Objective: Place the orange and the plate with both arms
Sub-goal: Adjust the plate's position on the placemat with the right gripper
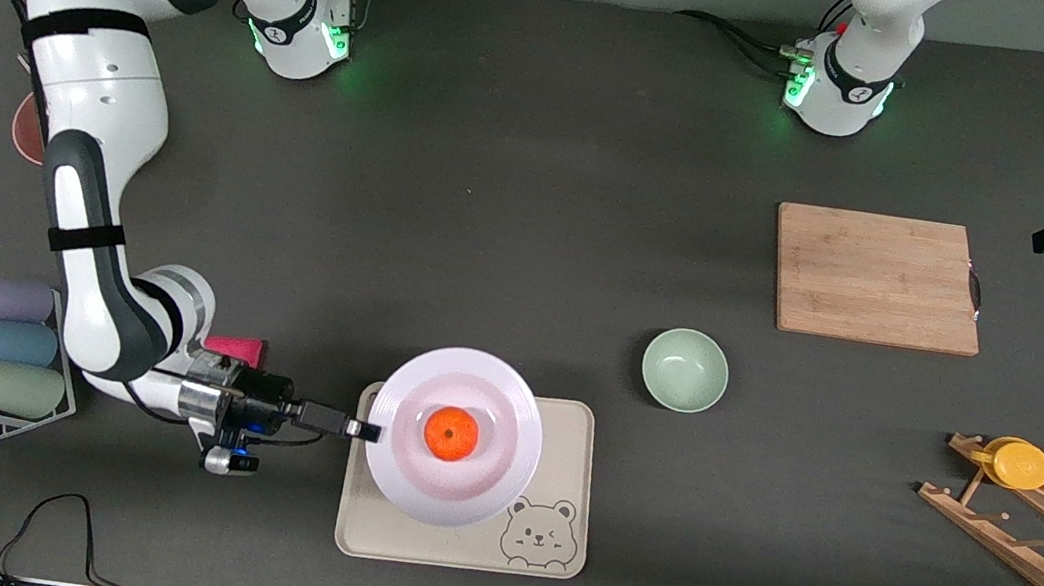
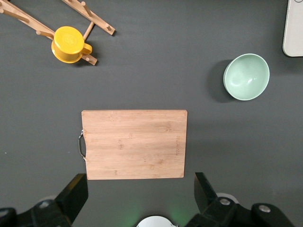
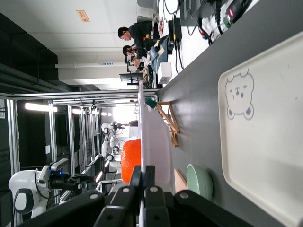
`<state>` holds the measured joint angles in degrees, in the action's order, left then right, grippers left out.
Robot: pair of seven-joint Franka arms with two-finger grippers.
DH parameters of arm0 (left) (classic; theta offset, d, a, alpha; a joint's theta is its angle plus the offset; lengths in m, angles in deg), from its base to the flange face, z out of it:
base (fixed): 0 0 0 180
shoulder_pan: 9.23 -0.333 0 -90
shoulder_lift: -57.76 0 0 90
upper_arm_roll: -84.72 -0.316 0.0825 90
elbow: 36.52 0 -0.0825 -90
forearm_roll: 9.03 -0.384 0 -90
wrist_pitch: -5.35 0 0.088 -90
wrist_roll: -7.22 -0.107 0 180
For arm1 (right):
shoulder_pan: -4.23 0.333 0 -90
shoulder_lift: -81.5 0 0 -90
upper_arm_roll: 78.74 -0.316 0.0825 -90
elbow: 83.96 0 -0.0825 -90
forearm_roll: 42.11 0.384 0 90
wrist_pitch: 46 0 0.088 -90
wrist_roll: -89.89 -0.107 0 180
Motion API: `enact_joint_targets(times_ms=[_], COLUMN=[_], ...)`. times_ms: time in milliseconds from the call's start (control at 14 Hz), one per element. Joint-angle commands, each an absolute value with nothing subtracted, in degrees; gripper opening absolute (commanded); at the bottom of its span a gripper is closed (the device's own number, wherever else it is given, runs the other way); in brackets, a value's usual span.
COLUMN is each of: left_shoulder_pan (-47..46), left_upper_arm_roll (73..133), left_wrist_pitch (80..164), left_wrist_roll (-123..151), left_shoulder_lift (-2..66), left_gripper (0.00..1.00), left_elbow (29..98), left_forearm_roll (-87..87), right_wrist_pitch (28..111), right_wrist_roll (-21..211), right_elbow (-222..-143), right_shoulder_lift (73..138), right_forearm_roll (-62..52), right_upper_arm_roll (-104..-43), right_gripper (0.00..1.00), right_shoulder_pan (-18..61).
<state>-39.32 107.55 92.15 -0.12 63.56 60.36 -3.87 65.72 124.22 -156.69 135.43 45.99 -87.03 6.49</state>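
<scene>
The pale lavender plate (image 1: pixel 453 435) carries the orange (image 1: pixel 451 433) at its middle. My right gripper (image 1: pixel 366 431) is shut on the plate's rim at the edge toward the right arm's end and holds it level, well above the cream bear tray (image 1: pixel 550 539). In the right wrist view the plate (image 3: pixel 154 137) shows edge-on between the shut fingers of my right gripper (image 3: pixel 143 172), with the orange (image 3: pixel 131 158) on it and the tray (image 3: pixel 270 142) below. My left gripper (image 2: pixel 140 189) is open and empty, high over the table beside the cutting board (image 2: pixel 134 144); it is at the right edge of the front view.
A wooden cutting board (image 1: pixel 877 277) lies toward the left arm's end. A mint-green bowl (image 1: pixel 684 369) sits between board and tray. A wooden rack with a yellow cup (image 1: pixel 1022 465) stands nearer the camera. A cup rack (image 1: pixel 1 341) and a pink object (image 1: pixel 234 348) sit by the right arm.
</scene>
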Motion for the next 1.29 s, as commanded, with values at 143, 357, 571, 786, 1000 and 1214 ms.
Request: enact_joint_targets(times_ms=[143, 357, 571, 786, 1000, 1214], left_shoulder_pan=[-39.03, -39.03, -39.03, -39.03, -39.12, -39.03], left_upper_arm_roll=[107.31, 107.31, 107.31, 107.31, 107.31, 107.48], left_wrist_pitch=[90.78, 90.87, 90.78, 90.69, 90.34, 90.16], left_wrist_roll=[-1.39, -1.39, -1.39, -1.39, -1.39, -1.39], left_shoulder_lift=[63.91, 63.91, 63.91, 63.91, 63.91, 64.26], left_gripper=[1.00, 1.00, 1.00, 1.00, 1.00, 1.00], left_elbow=[59.45, 59.45, 59.54, 59.54, 59.54, 59.45], left_forearm_roll=[-4.02, -4.02, -4.02, -4.02, -4.02, -4.11], right_wrist_pitch=[67.21, 67.91, 68.00, 71.67, 73.97, 73.28], right_wrist_roll=[126.00, 130.23, 133.21, 135.76, 137.52, 137.71], right_elbow=[-148.56, -146.20, -142.94, -142.15, -141.45, -141.88], right_shoulder_lift=[143.46, 147.76, 151.37, 152.43, 153.83, 154.28], right_forearm_roll=[44.81, 45.16, 45.16, 45.25, 45.25, 45.43], right_upper_arm_roll=[-87.36, -87.36, -87.36, -87.44, -87.62, -87.80], right_gripper=[0.00, 0.00, 0.00, 0.00, 0.00, 0.00], right_shoulder_pan=[7.65, 7.66, 7.74, 8.00, 8.62, 8.53])
